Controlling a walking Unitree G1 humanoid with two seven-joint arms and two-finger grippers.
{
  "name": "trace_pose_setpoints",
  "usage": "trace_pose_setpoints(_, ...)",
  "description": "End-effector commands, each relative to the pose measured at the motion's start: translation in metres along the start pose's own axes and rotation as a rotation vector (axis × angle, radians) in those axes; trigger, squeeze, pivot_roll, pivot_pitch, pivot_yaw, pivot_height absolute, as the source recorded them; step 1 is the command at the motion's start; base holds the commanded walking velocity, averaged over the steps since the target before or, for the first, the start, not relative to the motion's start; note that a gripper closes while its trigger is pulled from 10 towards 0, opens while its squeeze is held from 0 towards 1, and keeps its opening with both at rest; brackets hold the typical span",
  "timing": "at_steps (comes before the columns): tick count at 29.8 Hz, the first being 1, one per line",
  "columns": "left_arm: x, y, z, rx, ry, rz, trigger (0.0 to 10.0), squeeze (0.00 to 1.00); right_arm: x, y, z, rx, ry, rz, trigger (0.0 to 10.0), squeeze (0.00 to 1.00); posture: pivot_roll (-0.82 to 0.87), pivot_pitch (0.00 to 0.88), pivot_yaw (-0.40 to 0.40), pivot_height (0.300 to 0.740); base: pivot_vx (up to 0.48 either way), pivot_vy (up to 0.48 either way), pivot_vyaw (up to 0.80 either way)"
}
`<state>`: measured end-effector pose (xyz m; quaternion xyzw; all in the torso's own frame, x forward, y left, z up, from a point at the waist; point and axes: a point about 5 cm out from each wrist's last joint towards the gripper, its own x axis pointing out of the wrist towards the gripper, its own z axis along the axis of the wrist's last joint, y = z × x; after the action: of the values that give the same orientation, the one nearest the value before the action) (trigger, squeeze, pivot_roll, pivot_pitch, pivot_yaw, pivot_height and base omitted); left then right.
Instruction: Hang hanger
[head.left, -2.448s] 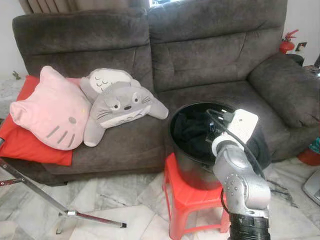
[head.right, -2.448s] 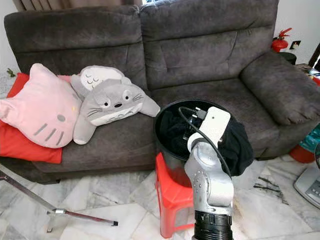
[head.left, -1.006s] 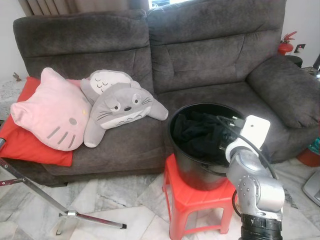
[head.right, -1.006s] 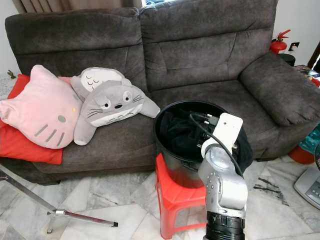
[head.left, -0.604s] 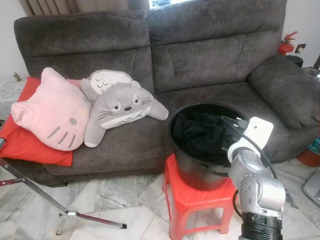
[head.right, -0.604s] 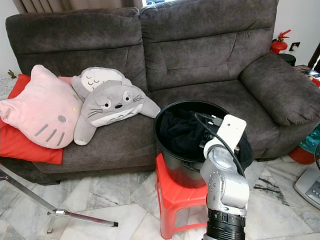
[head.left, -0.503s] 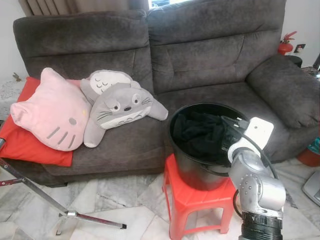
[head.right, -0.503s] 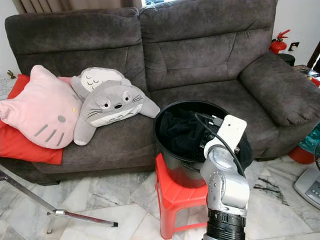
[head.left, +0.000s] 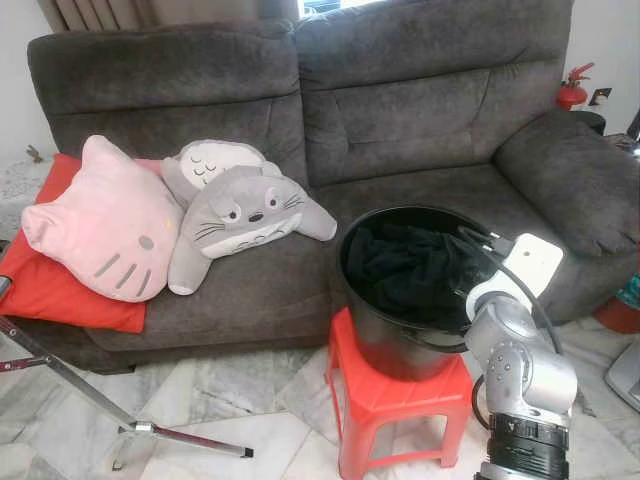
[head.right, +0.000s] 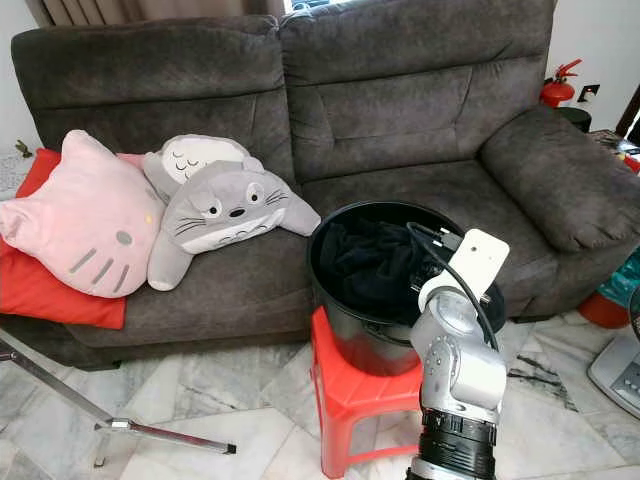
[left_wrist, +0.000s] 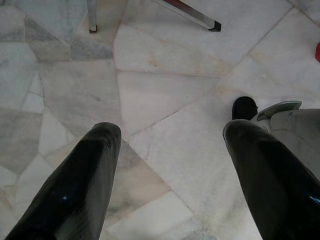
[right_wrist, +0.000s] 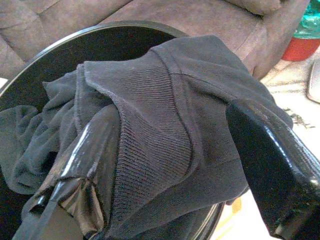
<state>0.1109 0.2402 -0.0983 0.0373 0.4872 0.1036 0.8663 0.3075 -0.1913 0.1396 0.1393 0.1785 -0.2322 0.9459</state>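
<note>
The left gripper (left_wrist: 167, 145) hangs with its two black fingers (left_wrist: 85, 180) spread apart above a pale marble floor (left_wrist: 165, 90), a metal leg (left_wrist: 187, 12) lying farther off.

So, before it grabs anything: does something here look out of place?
The dark garment spills over the rim of the black bucket, which sits raised on a red stool. The right gripper straddles that overhanging fold, fingers open.

right gripper (right_wrist: 172, 130) has drawn back rightward from over the bucket (head.left: 385, 345) toward its rim
</note>
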Motion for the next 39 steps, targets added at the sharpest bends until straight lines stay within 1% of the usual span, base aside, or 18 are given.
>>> trace_pose_setpoints(1,-0.001,0.004,-0.004,0.011,0.026,0.003,10.0,0.00,0.002,0.004,0.003,0.015,-0.003,0.006,10.0,0.00,-0.21,0.000,0.098,0.740,0.000,0.000,0.00)
trace_pose_setpoints(9,-0.001,0.004,-0.004,0.018,0.030,-0.006,10.0,0.00,0.007,0.005,0.001,0.036,0.017,0.007,10.0,0.00,-0.21,0.000,0.102,0.740,0.000,0.000,0.00)
trace_pose_setpoints(10,-0.001,0.004,-0.004,0.019,0.031,-0.005,10.0,0.00,0.008,0.013,-0.002,0.022,0.039,0.064,10.0,0.00,-0.21,0.000,0.102,0.740,0.000,0.000,0.00)
trace_pose_setpoints(11,-0.001,0.004,-0.004,0.019,0.031,-0.005,10.0,0.00,0.008,0.013,-0.002,0.022,0.039,0.064,10.0,0.00,-0.21,0.000,0.102,0.740,0.000,0.000,0.00)
trace_pose_setpoints(12,-0.001,0.004,-0.004,0.018,0.031,-0.005,10.0,0.00,0.008,0.018,-0.003,0.014,0.052,0.098,10.0,0.00,-0.21,0.000,0.102,0.740,0.000,0.000,0.00)
trace_pose_setpoints(14,-0.001,0.004,-0.004,0.018,0.031,-0.005,10.0,0.00,0.008,0.018,-0.003,0.013,0.053,0.101,10.0,0.00,-0.21,0.000,0.102,0.740,0.000,0.000,0.00)
trace_pose_setpoints(15,-0.001,0.004,-0.005,0.019,0.032,-0.003,10.0,0.00,0.007,0.024,-0.004,-0.024,0.042,0.138,10.0,0.00,-0.21,0.000,0.103,0.740,0.000,0.000,0.00)
trace_pose_setpoints(18,-0.001,0.004,-0.005,0.019,0.032,-0.003,10.0,0.00,0.006,0.027,-0.004,-0.039,0.038,0.153,10.0,0.00,-0.21,0.000,0.103,0.740,0.000,0.000,0.00)
trace_pose_setpoints(20,-0.001,0.004,-0.005,0.019,0.032,-0.003,10.0,0.00,0.007,0.027,-0.004,-0.039,0.038,0.153,10.0,0.00,-0.21,0.000,0.103,0.740,0.000,0.000,0.00)
trace_pose_setpoints(22,-0.001,0.004,-0.005,0.019,0.032,-0.005,10.0,0.00,0.008,0.020,-0.005,-0.037,0.031,0.093,10.0,0.00,-0.20,0.000,0.102,0.740,0.000,0.000,0.00)
trace_pose_setpoints(23,-0.001,0.004,-0.005,0.019,0.032,-0.005,10.0,0.00,0.008,0.020,-0.005,-0.037,0.031,0.093,10.0,0.00,-0.20,0.000,0.102,0.740,0.000,0.000,0.00)
trace_pose_setpoints(24,-0.001,0.004,-0.005,0.020,0.033,-0.007,10.0,0.00,0.010,0.016,-0.005,-0.041,0.027,0.065,10.0,0.00,-0.20,0.000,0.103,0.740,0.000,0.000,0.00)
trace_pose_setpoints(29,-0.001,0.004,-0.005,0.019,0.036,-0.012,10.0,0.00,0.011,0.013,-0.007,-0.050,0.029,0.057,10.0,0.00,-0.20,0.000,0.102,0.740,0.000,0.000,0.00)
trace_pose_setpoints(39,-0.001,0.005,-0.005,0.020,0.038,-0.012,10.0,0.00,0.016,0.006,-0.002,-0.023,0.002,0.005,10.0,0.00,-0.20,0.000,0.105,0.740,0.000,0.000,0.00)
